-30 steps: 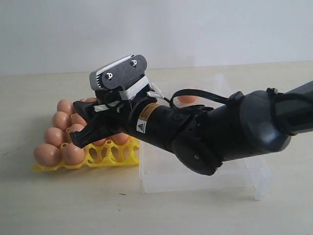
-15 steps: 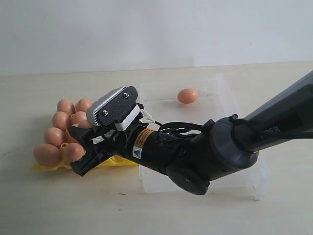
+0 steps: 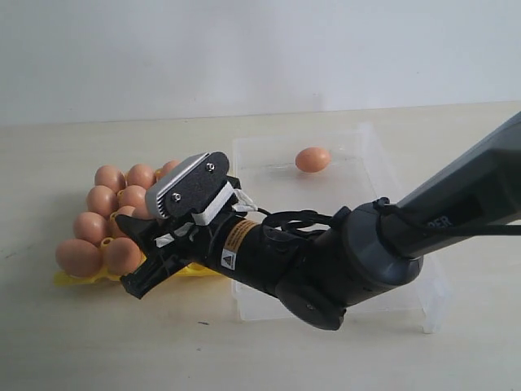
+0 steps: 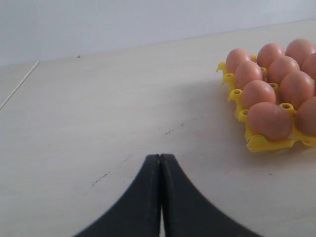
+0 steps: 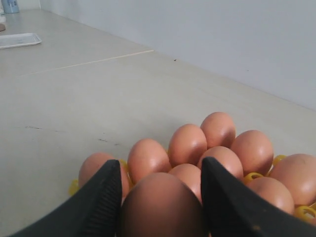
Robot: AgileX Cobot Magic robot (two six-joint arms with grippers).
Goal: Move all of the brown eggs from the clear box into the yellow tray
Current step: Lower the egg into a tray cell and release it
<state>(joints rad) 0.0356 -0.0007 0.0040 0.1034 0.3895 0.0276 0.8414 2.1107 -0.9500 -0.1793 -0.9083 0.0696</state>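
Brown eggs (image 3: 104, 204) crowded most of the yellow tray (image 3: 69, 278); the right gripper (image 5: 160, 170) clasped another egg (image 5: 160, 212) at its edge. One lone egg (image 3: 313, 159) lay in the clear box (image 3: 391, 305); the left gripper (image 4: 160, 163) was pinched closed, empty.

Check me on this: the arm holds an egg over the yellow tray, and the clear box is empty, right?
Not quite. The clear box is not empty: one brown egg lies in it, as the exterior view shows. The rest stands: the right gripper holds a second egg over the yellow tray.
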